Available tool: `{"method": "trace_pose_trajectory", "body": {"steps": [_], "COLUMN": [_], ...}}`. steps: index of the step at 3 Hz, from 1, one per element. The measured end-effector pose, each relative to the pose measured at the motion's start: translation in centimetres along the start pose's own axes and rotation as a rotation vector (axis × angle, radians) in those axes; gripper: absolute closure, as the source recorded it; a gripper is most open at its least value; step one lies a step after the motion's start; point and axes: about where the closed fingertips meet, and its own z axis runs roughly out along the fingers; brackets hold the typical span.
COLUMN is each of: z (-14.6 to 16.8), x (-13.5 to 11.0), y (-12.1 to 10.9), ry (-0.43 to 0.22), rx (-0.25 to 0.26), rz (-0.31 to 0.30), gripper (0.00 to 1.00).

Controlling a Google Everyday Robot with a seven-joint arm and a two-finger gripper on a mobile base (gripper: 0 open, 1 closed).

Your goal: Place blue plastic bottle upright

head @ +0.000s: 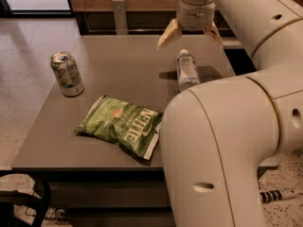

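The blue plastic bottle [187, 70] lies on its side on the grey table [118, 70], white cap pointing to the far edge, its lower end hidden behind my arm. My gripper [190, 35] hangs above the bottle's cap end, not touching it. Its two pale fingers [167, 34] are spread wide apart and hold nothing.
A green-and-white drink can [66, 74] stands upright at the table's left. A green chip bag [122, 125] lies flat near the front middle. My large white arm [222, 150] covers the table's right front. A wooden wall and a dark gap lie behind the table.
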Motion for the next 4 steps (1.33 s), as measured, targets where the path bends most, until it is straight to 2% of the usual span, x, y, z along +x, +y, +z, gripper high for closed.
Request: {"method": "trace_pose_trajectory", "body": {"steps": [2, 4], "z": [1.3, 3.1], "x": [1.4, 2.5], "y": [-0.3, -0.6], "ry": [0.055, 0.108], "rx": [-0.029, -0.092], "rz": [0.062, 0.059], "gripper": [0.00, 0.00]}}
